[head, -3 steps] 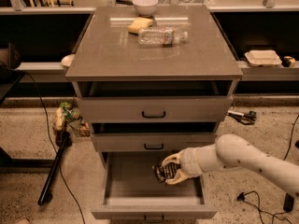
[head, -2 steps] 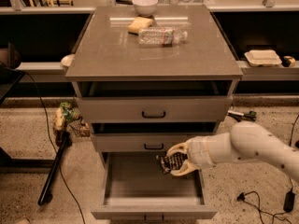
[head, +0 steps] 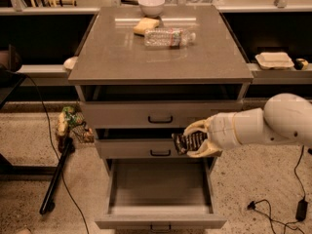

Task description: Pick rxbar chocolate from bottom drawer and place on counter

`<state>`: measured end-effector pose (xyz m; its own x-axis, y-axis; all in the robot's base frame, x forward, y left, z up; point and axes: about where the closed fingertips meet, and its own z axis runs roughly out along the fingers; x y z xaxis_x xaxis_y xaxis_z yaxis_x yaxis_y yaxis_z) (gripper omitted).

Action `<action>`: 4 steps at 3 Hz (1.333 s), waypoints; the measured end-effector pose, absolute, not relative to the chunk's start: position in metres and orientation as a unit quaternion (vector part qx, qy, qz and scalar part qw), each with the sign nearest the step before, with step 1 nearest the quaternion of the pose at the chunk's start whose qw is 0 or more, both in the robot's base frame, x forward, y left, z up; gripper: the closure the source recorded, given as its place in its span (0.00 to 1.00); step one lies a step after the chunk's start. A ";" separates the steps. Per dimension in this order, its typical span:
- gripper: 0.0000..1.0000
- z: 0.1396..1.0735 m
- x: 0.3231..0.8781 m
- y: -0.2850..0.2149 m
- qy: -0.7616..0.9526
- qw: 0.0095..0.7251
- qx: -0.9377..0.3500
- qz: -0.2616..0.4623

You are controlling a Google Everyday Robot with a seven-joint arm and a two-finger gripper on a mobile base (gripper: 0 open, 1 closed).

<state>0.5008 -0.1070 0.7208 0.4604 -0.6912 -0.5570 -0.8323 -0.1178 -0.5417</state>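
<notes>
Now higher than before, end effector (head: 192,141) clamped on rxbar chocolate (head: 182,143), above open bottom drawer (head: 161,188).

Glossy black wrapper of the rxbar chocolate (head: 183,143), pinched in the smooth, cream, plastic-looking gripper (head: 193,141), right of centre before the matt grey middle drawer (head: 129,150). Counter (head: 146,60): polished grey-brown slab with soft reflections. Bottom drawer (head: 161,189): matt grey. Clear plastic bottle (head: 168,37) at the far side.

My arm (head: 263,126) is smooth white plastic, swelling into a fat round joint. My gripper (head: 194,141), by the middle drawer (head: 127,149), shows curved cream-yellow fingers (head: 196,127).
</notes>
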 end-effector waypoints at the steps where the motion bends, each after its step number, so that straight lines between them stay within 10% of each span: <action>1: 1.00 0.726 0.503 -0.108 0.512 0.424 -0.743 0.080; 4: 1.00 0.837 0.580 -0.096 0.543 0.417 -0.723 0.095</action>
<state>0.5803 -0.0964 0.8372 0.3919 -0.7054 -0.5906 -0.8645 -0.0628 -0.4987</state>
